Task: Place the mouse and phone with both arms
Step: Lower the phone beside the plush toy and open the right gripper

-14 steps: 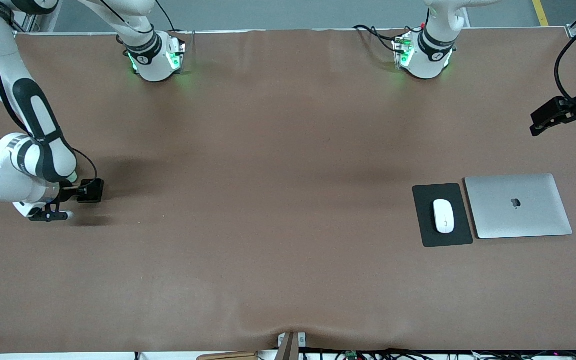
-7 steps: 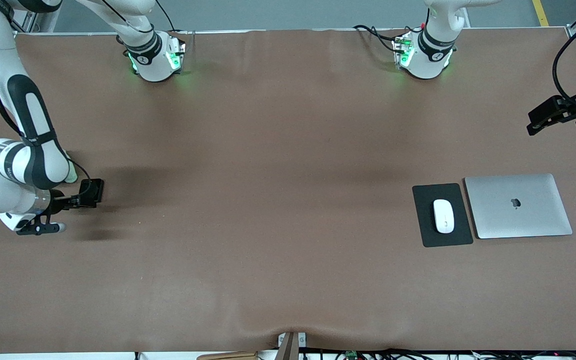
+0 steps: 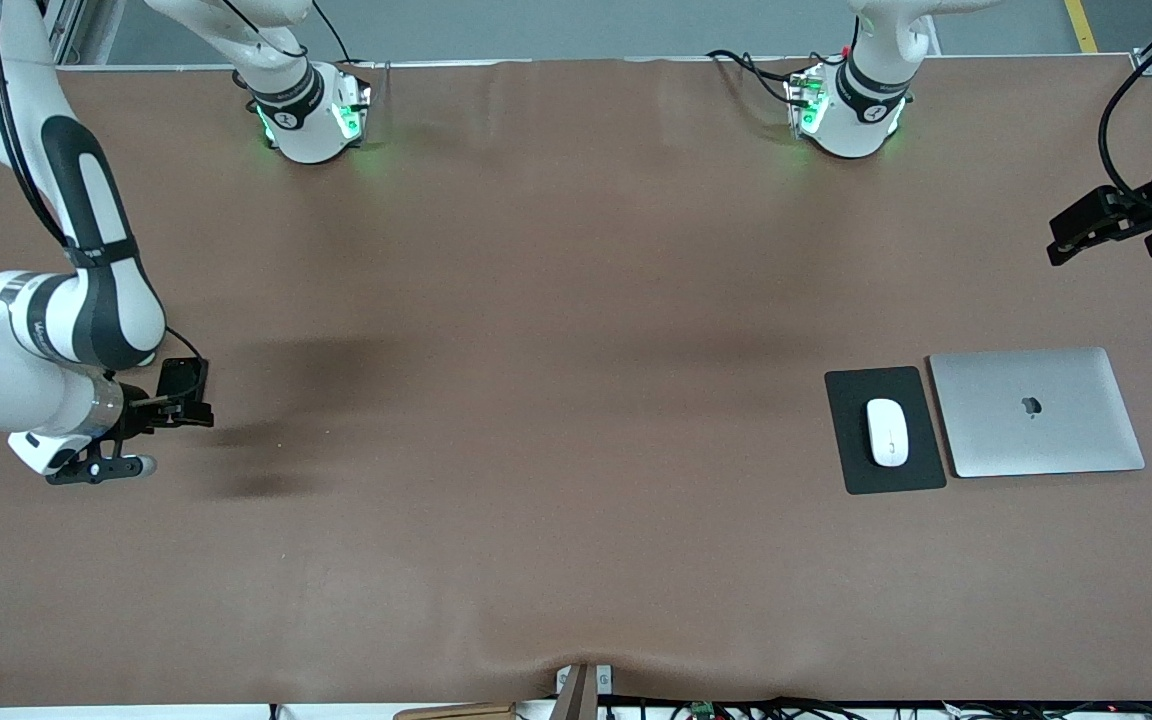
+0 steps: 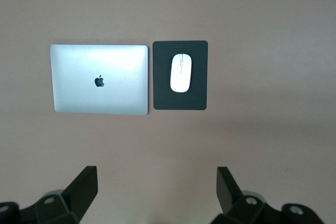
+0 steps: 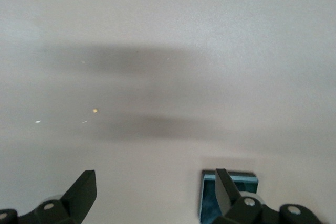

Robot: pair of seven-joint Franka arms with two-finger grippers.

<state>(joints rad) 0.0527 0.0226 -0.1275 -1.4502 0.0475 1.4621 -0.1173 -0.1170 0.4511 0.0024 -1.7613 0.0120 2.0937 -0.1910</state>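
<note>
The white mouse (image 3: 887, 431) lies on a dark mouse pad (image 3: 883, 478) toward the left arm's end of the table; it also shows in the left wrist view (image 4: 181, 73). The black phone (image 3: 182, 377) lies flat on the table toward the right arm's end. My right gripper (image 3: 186, 410) is open well above its side; in the right wrist view (image 5: 155, 187) one finger partly covers the phone (image 5: 208, 199), and nothing is between the fingers. My left gripper (image 3: 1074, 233) hangs open and empty (image 4: 157, 182) high over the table's edge at the left arm's end.
A closed silver laptop (image 3: 1036, 411) lies beside the mouse pad, toward the left arm's end; it also shows in the left wrist view (image 4: 98, 79). The brown table (image 3: 556, 400) is bare in the middle. The arm bases (image 3: 311, 115) stand along its farthest edge.
My right arm has shifted a little nearer the front camera, with its open gripper now raised well above the phone, which stays on the table. My left gripper drifted slightly.
</note>
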